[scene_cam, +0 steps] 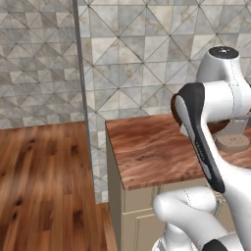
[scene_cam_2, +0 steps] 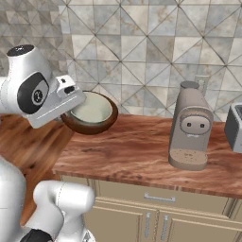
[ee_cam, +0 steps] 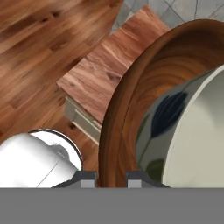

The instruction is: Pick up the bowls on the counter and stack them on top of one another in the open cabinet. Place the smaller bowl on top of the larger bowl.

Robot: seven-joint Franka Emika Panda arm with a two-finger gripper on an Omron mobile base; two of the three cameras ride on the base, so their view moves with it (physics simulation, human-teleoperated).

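Note:
The larger bowl [scene_cam_2: 90, 126], dark reddish-brown and glossy, is over the left part of the counter [scene_cam_2: 142, 151]. The smaller bowl [scene_cam_2: 92, 108], pale with dark bluish marks, sits nested inside it. My gripper [scene_cam_2: 75, 105] grips the brown bowl's left rim from the side. In the hand view the thick brown rim [ee_cam: 116, 131] runs down between the fingertips of my gripper [ee_cam: 111, 179], with the pale bowl [ee_cam: 192, 131] to its right. From the left base view my arm hides most of the brown bowl [scene_cam: 174, 109]. The open cabinet is out of view.
A beige coffee machine [scene_cam_2: 189, 127] stands on the counter to the right of the bowls, and a grey appliance [scene_cam_2: 235, 125] sits at the far right edge. A tiled wall [scene_cam_2: 142, 47] backs the counter. Wooden floor [scene_cam: 44, 186] lies left of the counter's end.

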